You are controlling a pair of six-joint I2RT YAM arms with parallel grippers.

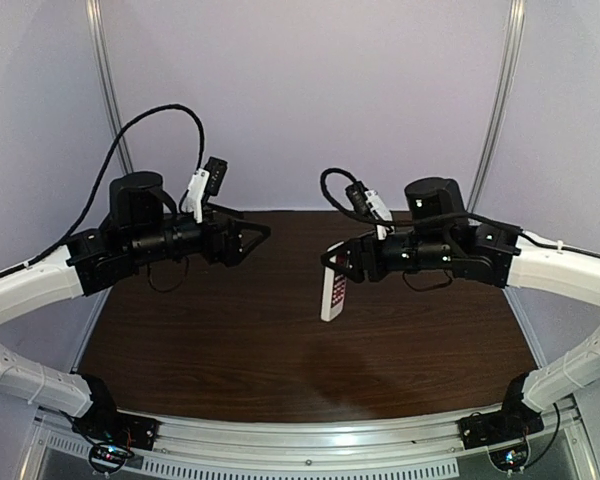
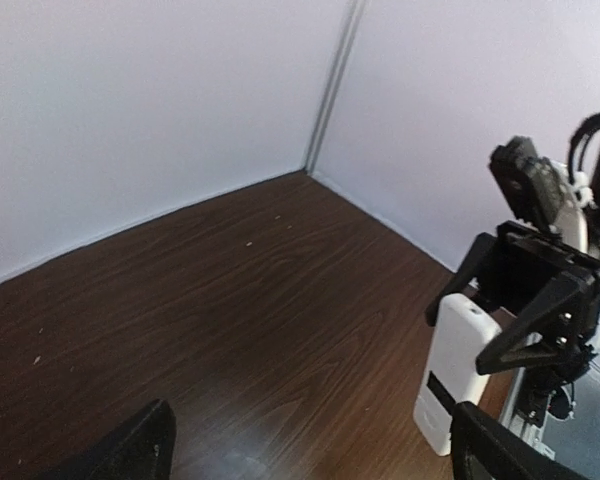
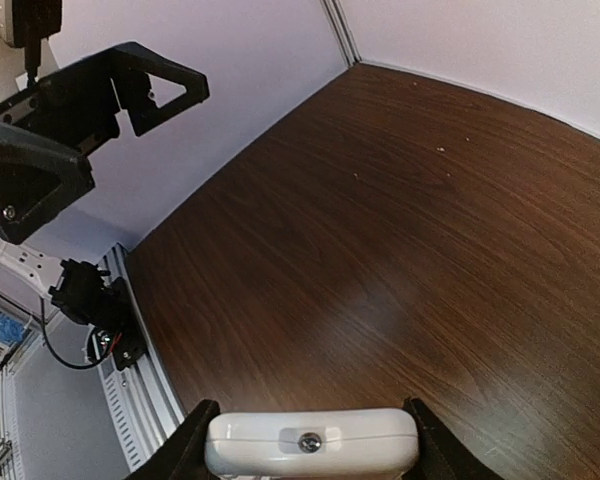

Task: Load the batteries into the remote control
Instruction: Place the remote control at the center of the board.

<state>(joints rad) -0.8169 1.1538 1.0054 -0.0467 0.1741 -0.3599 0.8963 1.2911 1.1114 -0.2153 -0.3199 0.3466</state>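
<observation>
In right end effector (image 1: pixel 338 262), half-hidden remote (image 1: pixel 333 297)

A robotics lab booth is indicated by white panels (image 1: pixel 310 100) at 12 o'clock, aluminium rail (image 1: pixel 310 440) at 6.

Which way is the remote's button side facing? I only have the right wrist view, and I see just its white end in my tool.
Observer: The remote control hangs by its upper end from the right tool. Its red buttons face the top camera.
Operator: And its back?
Observer: The left wrist view shows a plain white back with a dark band across the lower part.
Operator: Is the left tool carrying anything?
Observer: No. In the top view the left tool is open and empty, higher than the remote control and apart from it.
</observation>
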